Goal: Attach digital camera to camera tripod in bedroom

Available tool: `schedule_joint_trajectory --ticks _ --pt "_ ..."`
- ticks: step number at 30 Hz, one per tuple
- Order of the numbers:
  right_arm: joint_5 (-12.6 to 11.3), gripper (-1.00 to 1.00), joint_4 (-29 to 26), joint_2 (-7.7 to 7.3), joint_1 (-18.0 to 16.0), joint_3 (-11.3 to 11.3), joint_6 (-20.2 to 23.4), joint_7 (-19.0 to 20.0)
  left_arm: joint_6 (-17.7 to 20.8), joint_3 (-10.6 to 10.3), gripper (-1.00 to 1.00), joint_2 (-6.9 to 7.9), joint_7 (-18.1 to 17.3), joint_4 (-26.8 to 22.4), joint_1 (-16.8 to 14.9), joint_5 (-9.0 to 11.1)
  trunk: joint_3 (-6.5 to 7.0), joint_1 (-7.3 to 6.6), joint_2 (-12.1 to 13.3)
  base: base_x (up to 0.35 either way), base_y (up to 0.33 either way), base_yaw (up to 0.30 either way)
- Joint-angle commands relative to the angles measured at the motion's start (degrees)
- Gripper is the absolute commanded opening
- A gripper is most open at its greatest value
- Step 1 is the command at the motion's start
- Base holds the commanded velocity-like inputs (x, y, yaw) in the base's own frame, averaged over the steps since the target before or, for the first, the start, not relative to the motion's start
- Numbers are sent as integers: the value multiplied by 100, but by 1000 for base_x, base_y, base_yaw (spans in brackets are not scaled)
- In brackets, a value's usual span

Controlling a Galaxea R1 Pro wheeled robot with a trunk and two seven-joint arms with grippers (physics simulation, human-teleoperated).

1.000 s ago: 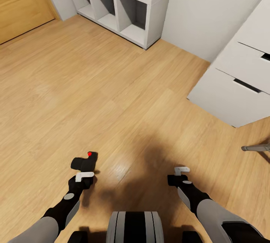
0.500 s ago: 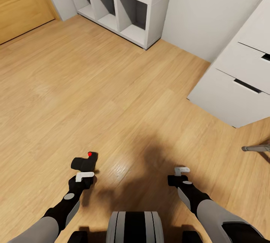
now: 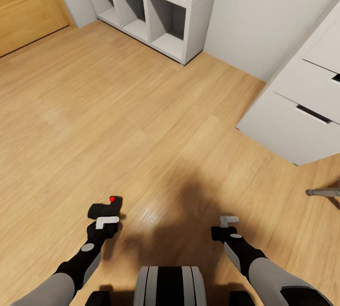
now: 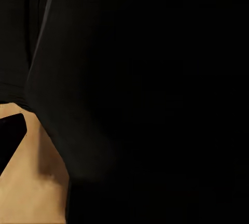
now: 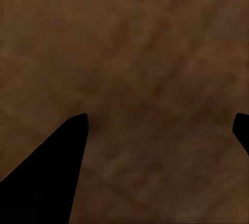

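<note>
**Camera held low over a wood floor**

While no lettering or brand mark can be read anywhere, the camera [image 3: 106,208] bears a small red dot on top. It sits at the lower left of the head view, pinched in the left gripper [image 3: 105,216], and its black body crowds the left wrist view. The right gripper [image 3: 225,224], at lower right, holds nothing; its fingers [image 5: 49,175] stand spread over shadowed floor [image 3: 141,122]. A grey rod [image 3: 323,192] pokes in at the right edge. White shelves [image 3: 156,4] stand at the top, white drawers [image 3: 302,112] at right.
</note>
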Motion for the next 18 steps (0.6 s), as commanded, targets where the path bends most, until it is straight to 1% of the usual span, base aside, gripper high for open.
schedule_joint_trajectory --ticks 1,16,17,18 --pt "37 100 -3 -2 -449 -24 -18 -60 -21 -19 100 1 25 7 -4 2 -4 5 0 67 0 0" --pt "30 100 -3 7 -449 -24 -24 -68 -18 -19 100 2 21 7 -8 1 -4 5 0 9 0 0" --pt "33 100 -3 7 -449 -24 -25 -69 -17 -19 -100 2 14 7 -8 1 -4 5 0 0 0 0" --pt "32 100 -3 7 -449 -24 -26 -69 -21 -19 -100 4 -5 7 -7 1 -4 5 0 0 0 0"
